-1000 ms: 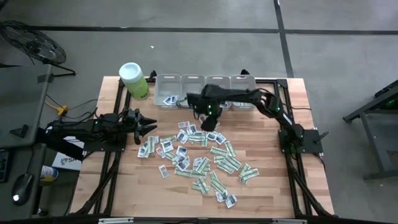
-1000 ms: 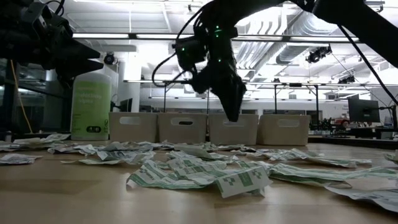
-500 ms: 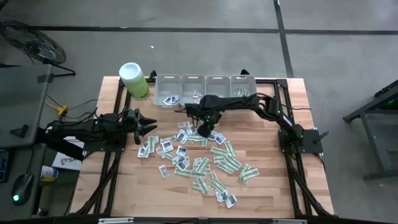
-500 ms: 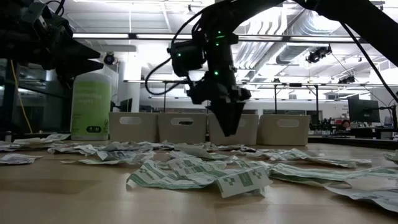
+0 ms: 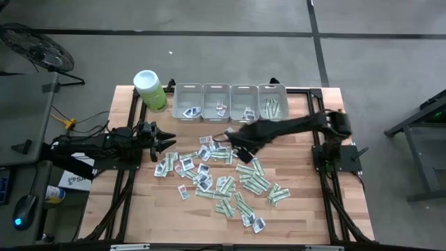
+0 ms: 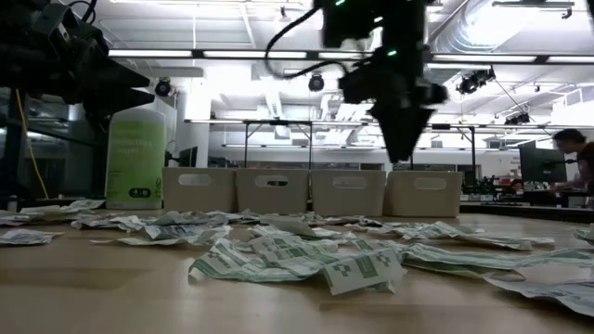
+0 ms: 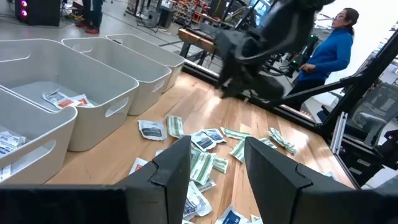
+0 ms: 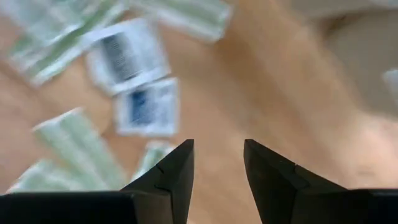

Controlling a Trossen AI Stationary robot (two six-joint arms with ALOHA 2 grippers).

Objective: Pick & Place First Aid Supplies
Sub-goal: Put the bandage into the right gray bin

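While I watch from the overhead camera, the right tool point(image 5: 237, 141) hangs over the upper edge of the scattered first aid packets point(image 5: 223, 174), its arm stretched across from the right side of the bench point(image 5: 306, 202). Its wrist camera shows the two fingers point(image 8: 174, 174) parted with bare wood between them and nothing gripped; a white packet with blue print point(image 8: 148, 107) lies just ahead of them, blurred. From bench height that tool point(image 6: 401, 139) sits above the packets, not touching them.

My left tool point(image 5: 166, 141) waits at the left edge of the bench, fingers point(image 7: 168, 168) spread and empty, pointing toward the pile.

Most packets lie loose across the middle of the bench, white squares mixed with green-and-white strips. A few already rest inside the four grey bins point(image 5: 230, 91) along the far edge. The lime-green canister point(image 5: 150, 90) stands beside the leftmost bin.
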